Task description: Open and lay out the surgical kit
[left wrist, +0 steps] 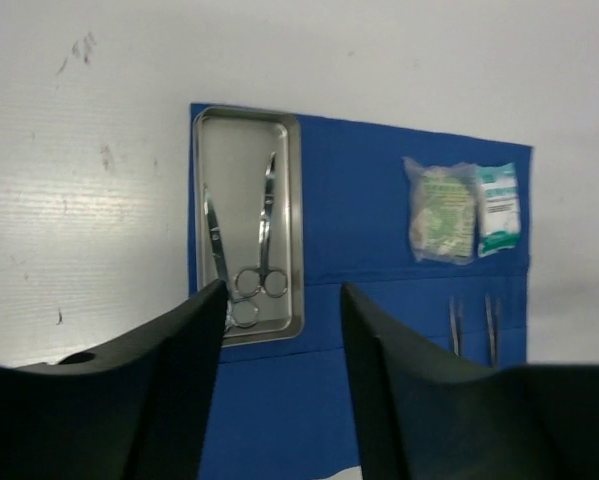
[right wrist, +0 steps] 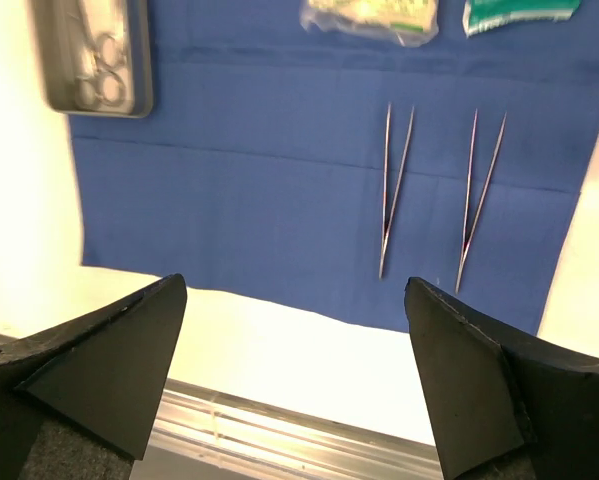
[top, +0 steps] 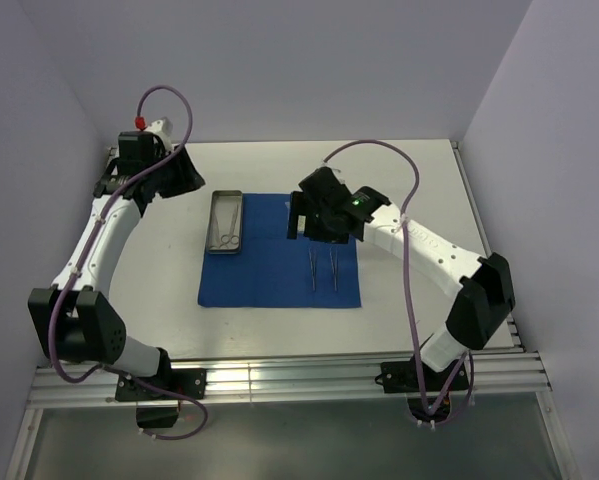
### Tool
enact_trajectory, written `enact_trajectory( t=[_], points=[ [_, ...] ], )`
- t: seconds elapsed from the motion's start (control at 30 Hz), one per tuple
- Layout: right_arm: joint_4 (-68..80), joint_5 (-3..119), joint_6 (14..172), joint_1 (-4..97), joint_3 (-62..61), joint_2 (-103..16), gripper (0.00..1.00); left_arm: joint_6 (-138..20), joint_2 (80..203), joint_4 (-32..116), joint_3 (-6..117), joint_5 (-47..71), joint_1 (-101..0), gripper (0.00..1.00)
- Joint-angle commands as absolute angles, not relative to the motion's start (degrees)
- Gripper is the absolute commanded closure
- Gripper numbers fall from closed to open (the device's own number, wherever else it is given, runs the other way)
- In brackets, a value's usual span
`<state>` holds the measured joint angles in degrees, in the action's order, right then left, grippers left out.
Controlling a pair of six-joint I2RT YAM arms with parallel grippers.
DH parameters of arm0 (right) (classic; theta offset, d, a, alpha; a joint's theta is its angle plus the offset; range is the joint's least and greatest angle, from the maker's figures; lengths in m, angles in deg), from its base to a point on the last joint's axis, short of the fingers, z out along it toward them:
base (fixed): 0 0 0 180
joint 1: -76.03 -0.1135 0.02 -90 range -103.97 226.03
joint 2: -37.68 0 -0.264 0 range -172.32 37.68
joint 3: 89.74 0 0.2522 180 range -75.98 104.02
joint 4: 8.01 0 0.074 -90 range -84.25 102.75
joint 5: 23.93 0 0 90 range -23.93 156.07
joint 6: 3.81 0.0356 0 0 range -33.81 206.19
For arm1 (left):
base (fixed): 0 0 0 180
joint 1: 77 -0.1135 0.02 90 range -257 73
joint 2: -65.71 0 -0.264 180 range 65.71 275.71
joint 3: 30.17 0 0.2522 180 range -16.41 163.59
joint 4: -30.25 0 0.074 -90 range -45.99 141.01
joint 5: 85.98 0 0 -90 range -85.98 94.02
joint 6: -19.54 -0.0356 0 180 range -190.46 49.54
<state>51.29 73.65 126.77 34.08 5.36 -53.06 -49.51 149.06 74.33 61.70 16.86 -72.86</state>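
Blue cloth wrap (top: 269,285), from above, spread flat mid-table; steel tray (top: 226,193) at its far-left corner, tweezers (top: 312,270) near-right. From the left wrist: left gripper (left wrist: 282,300) partly spread, empty, raised; scissors (left wrist: 264,240) below in the tray, long axis near-to-far, packets (left wrist: 442,210) far right. From the right wrist: right gripper (right wrist: 294,290) wide apart, empty, above the tweezers. Probably left arm nearer the scissors.

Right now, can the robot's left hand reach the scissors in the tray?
Probably yes. The left hand is open and points toward the tray, and the scissors lie uncovered with nothing in between.
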Motion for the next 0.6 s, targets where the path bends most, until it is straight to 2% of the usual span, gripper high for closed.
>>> enact_trajectory(
  t=[0.0,0.33,0.43,0.57],
  points=[
    [51.3,75.9,125.4,34.7,6.7,-50.6,0.02,-55.6,154.3,76.3,61.8,12.1,-72.0,0.49],
    [50.2,72.8,124.2,35.5,4.4,-52.6,0.01,-60.9,161.2,74.4,60.1,4.3,-63.0,0.50],
    [49.8,72.3,124.2,35.6,4.2,-52.9,0.01,-60.3,164.7,74.5,61.4,2.3,-62.1,0.53],
    [49.9,72.0,123.9,36.0,4.4,-53.3,0.01,-59.8,171.7,76.3,64.9,1.6,-62.0,0.61]
  ],
)
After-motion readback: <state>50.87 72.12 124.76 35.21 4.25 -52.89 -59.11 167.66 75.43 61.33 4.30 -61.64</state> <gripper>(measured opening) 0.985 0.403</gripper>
